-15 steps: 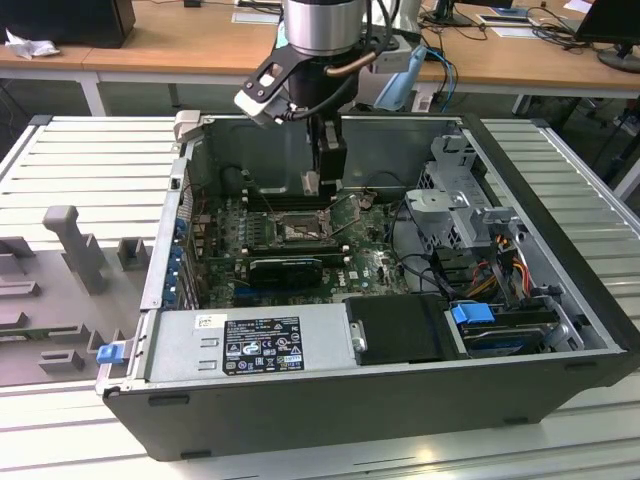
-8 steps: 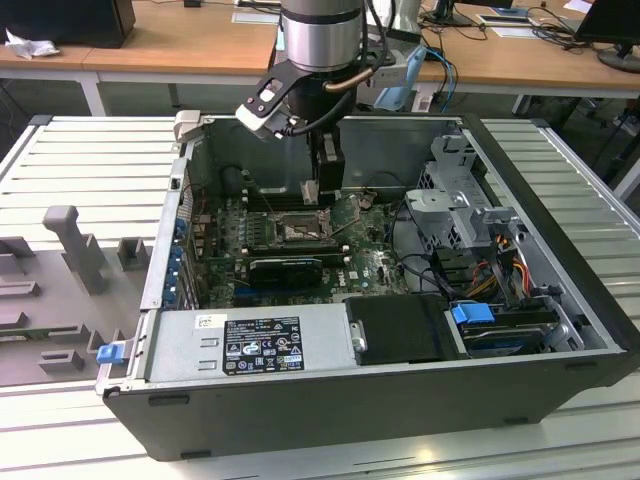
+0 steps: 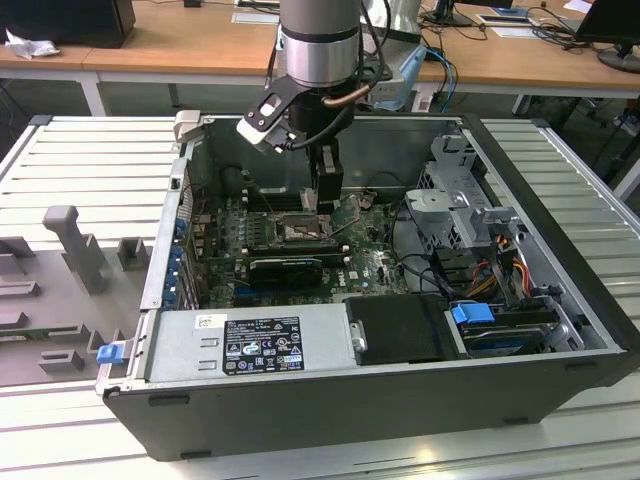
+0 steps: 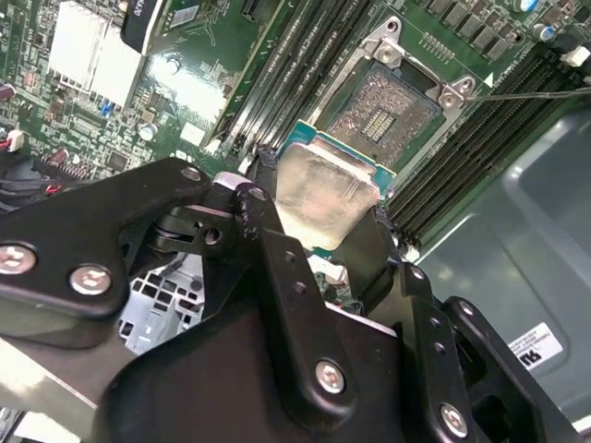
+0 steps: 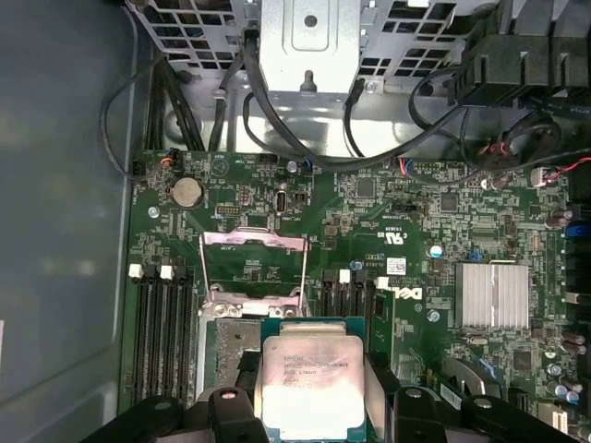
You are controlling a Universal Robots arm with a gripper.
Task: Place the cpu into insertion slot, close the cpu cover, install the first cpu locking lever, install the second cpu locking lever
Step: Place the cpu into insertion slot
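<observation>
1. Silvery-beige metal caps the cpu (image 4: pixel 323 194), a small, flat, stiff chip. My pincer (image 4: pixel 321 210) is clamped on it, one finger on each of two opposite edges, and the top face is bare.
2. I judge it light but smooth-sided, so a slack hold could let it slip or twist. The edges are the right place to grip, because the underside and the slot's fine contacts look easily damaged.
3. The chip hangs just above the insertion slot (image 4: pixel 383 115) and is not yet seated. In the second wrist view it overlaps one side of the bare contact field.
4. The cpu cover (image 5: pixel 254 240) is swung open off the slot, so the way down is clear.
5. Edges to mind are the slot's raised metal frame and the memory slots (image 4: pixel 305 55) running close along both sides. A thin metal rod (image 4: pixel 531 92), which I take for a locking lever, also sticks out beside the frame.
6. In the exterior view the slot sits mid-motherboard (image 3: pixel 370 265), towards the far wall of the computer case (image 3: pixel 350 410). A black card (image 3: pixel 285 268) lies just near of it.
7. Loose cables (image 3: pixel 420 240) cross on the exterior view's right. Straight above the slot is my only open room, with little to either side.
</observation>
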